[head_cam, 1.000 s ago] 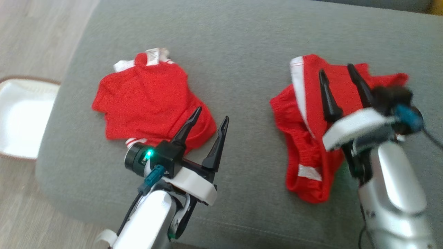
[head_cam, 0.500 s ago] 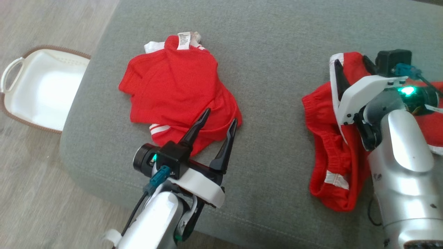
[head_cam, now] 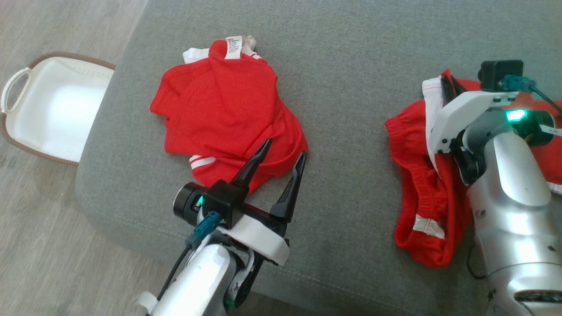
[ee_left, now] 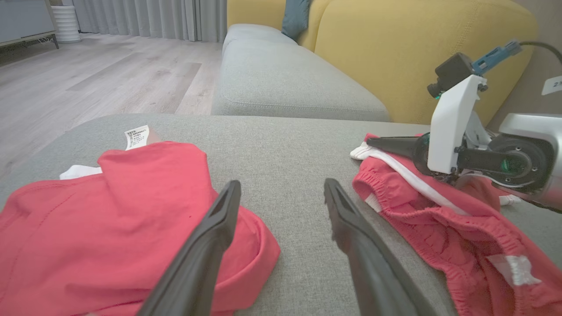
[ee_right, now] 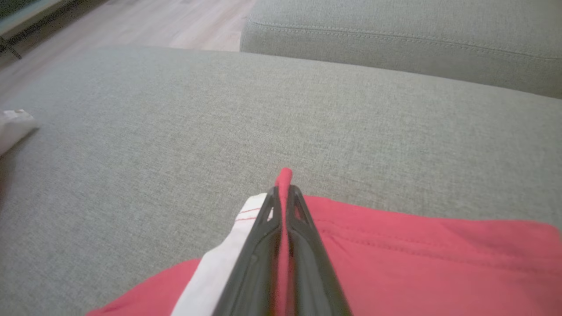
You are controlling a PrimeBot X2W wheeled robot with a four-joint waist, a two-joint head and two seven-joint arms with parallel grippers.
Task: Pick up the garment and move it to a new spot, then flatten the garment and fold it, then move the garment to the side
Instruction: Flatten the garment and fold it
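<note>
A grey cushion takes up most of the head view. A white basket sits on the floor off its left edge. Two red garments lie on the cushion, well apart. A crumpled shirt lies on the left with its label uppermost. The shorts lie bunched on the right, with a white side stripe and a gathered elastic waistband.

The shorts are the piece in hand. They look light, thin and limp, so they should drape and sag from any single hold and will not keep their shape. The cloth is unlikely to slip or be damaged. A firm fold or hem is probably the best place to pinch, and a second hold on the waistband would likely help spread them flat.

The right gripper lies low over the top edge of the shorts. Its fingers are pressed together on a ridge of red cloth beside the stripe, and a tuft pokes out past the tips. The left gripper is spread wide and holds nothing. It hovers over the near hem of the shirt, and I cannot tell whether it touches the cloth.
</note>
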